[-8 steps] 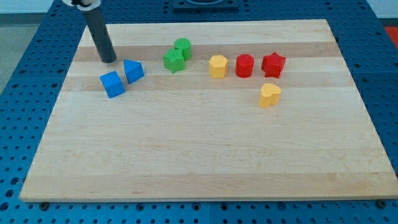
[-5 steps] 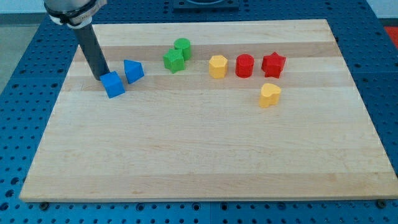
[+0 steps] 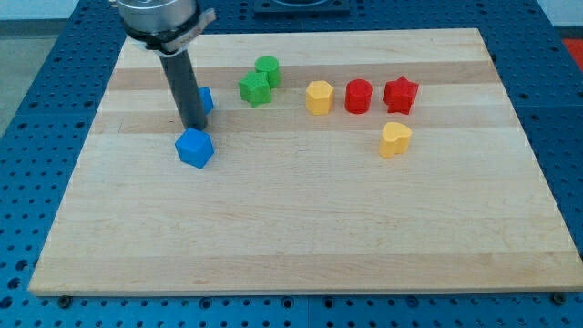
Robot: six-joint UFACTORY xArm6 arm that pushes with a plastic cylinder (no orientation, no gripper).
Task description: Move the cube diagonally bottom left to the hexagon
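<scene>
No claw shows on this arm, so its state cannot be told; my tip (image 3: 194, 128) ends a straight dark rod and sits just above the blue cube (image 3: 195, 148), touching or nearly touching its upper edge, on the left half of the wooden bench (image 3: 301, 237). Behind the rod, a second blue block (image 3: 207, 99) peeks out, its shape hidden, while the yellow hexagon (image 3: 319, 97) lies well apart toward the view's upper right. Beyond lie a green star (image 3: 254, 88) touching a green cylinder (image 3: 268, 69), a red cylinder (image 3: 359, 96), a red star (image 3: 400, 94) and a yellow heart (image 3: 394, 138).
</scene>
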